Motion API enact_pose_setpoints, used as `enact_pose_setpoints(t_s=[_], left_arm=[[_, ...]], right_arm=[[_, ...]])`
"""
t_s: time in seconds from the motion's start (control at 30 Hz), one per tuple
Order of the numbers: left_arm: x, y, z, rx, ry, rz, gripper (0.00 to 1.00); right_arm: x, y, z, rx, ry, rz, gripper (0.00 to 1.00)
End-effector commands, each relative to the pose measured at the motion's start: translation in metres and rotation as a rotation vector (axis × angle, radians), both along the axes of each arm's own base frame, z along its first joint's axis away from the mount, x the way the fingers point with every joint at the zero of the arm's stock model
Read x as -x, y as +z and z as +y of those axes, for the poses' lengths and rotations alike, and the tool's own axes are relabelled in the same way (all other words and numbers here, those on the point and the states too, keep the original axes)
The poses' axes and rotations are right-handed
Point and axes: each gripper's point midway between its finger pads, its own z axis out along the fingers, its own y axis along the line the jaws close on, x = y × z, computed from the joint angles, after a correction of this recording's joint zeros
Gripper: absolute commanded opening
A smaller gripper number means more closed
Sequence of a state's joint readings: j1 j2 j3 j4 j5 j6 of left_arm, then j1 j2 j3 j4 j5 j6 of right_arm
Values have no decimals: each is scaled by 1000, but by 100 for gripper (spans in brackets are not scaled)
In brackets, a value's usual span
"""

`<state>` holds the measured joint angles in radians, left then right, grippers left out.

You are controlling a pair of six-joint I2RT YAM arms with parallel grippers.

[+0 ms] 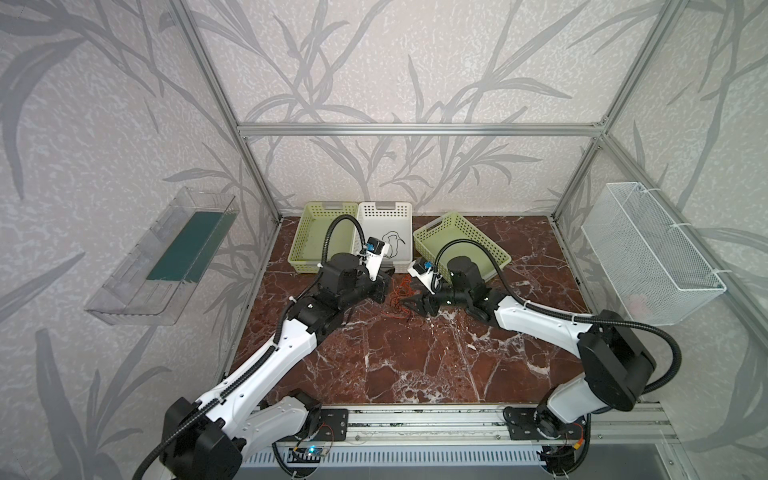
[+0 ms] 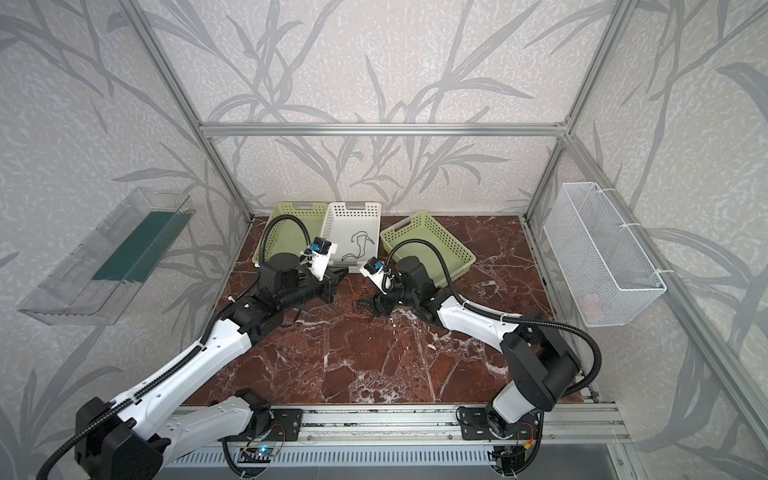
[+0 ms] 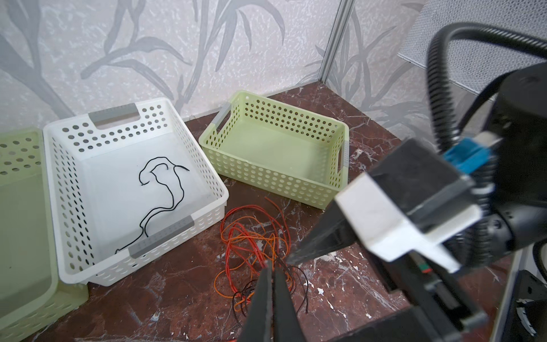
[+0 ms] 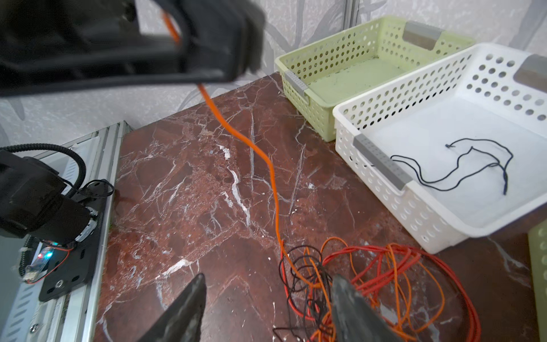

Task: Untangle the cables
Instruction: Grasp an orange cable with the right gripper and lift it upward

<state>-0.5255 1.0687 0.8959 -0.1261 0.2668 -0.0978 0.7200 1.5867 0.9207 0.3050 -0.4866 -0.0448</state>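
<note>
The left tool grips a thin orange cable rising from the tangled multicoloured cables. The wide right tool straddles them.

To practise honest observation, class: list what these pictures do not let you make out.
In both top views: tangle of thin orange, red and black cables, too small to trace.
Right wrist view: where the left tool grips the thin orange cable, blurred.
Left wrist view: pale green perforated plastic basket, cut off by the picture's edge.
</note>
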Motion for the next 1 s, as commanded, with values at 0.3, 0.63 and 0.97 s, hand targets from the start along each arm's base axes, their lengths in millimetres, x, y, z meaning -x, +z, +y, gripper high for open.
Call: enact_pose_setpoints(t_s=[0.3, 0.63, 0.97], left_arm=[[10, 66, -9, 80, -32, -83, 0], [18, 72, 16, 127, 69, -154, 99], [32, 9, 15, 145, 18, -193, 93]], right_arm=[[-32, 26, 28, -114, -76, -40, 18], [-53, 95, -2, -318, -194, 41, 1], [-53, 144, -4, -396, -75, 88, 0]])
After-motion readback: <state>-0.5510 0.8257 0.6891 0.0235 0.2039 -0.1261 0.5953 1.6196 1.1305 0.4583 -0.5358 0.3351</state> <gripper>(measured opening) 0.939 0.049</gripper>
